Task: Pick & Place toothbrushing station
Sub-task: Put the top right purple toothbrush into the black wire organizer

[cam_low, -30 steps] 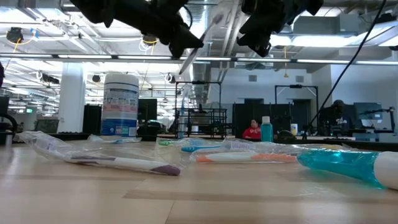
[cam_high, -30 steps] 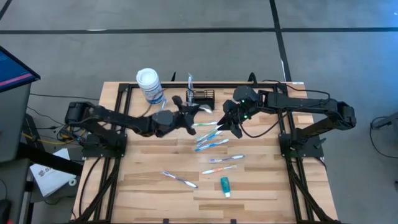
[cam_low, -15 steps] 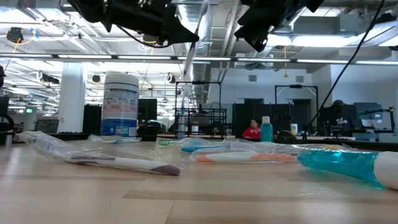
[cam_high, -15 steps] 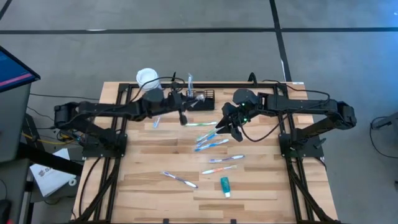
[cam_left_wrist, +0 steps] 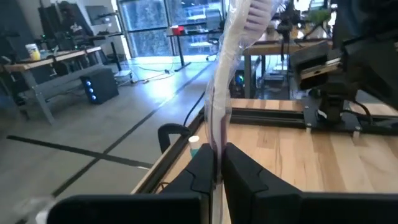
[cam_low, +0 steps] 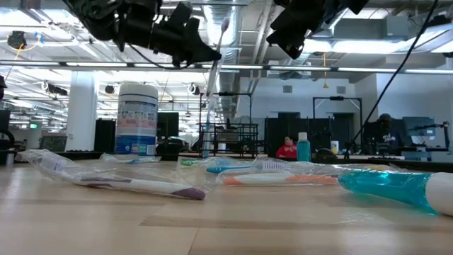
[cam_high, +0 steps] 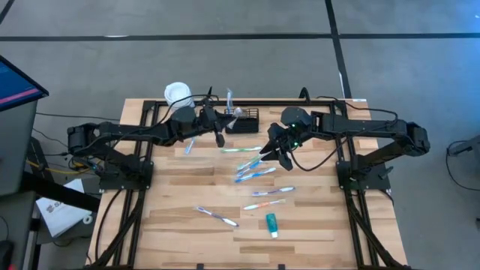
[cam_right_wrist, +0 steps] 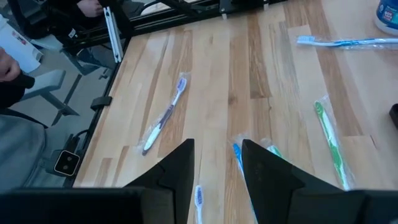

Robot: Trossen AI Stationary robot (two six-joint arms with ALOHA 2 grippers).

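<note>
My left gripper (cam_high: 219,124) is shut on a toothbrush in a clear wrapper (cam_low: 216,57), high above the table and just left of the black wire-mesh basket (cam_high: 244,118). The basket stands on the table's far middle, and also shows in the low view (cam_low: 230,138). A wrapped toothbrush (cam_high: 229,98) stands up at the basket's left end. My right gripper (cam_high: 273,151) is open and empty. It hovers above several wrapped toothbrushes (cam_high: 253,169) that lie flat mid-table, and its own view shows them (cam_right_wrist: 239,155). My left gripper pinches the wrapped toothbrush by the lower part of its handle (cam_left_wrist: 217,144) between its two fingers (cam_left_wrist: 244,169). The fingers lie across the handle. The brush stands nearly upright, with its bristle head (cam_left_wrist: 256,9) up, and is lifted clear of the table.
A white-lidded round canister (cam_high: 178,95) stands left of the basket. More wrapped toothbrushes (cam_high: 217,217) and a teal toothpaste tube (cam_high: 271,224) lie toward the near edge. One blue brush (cam_high: 188,146) lies under my left arm. Black frame rails run along the table's sides.
My left gripper has carried the wrapped toothbrush slightly toward the far edge, staying beside the basket. The brush has turned from slanted to nearly upright.
</note>
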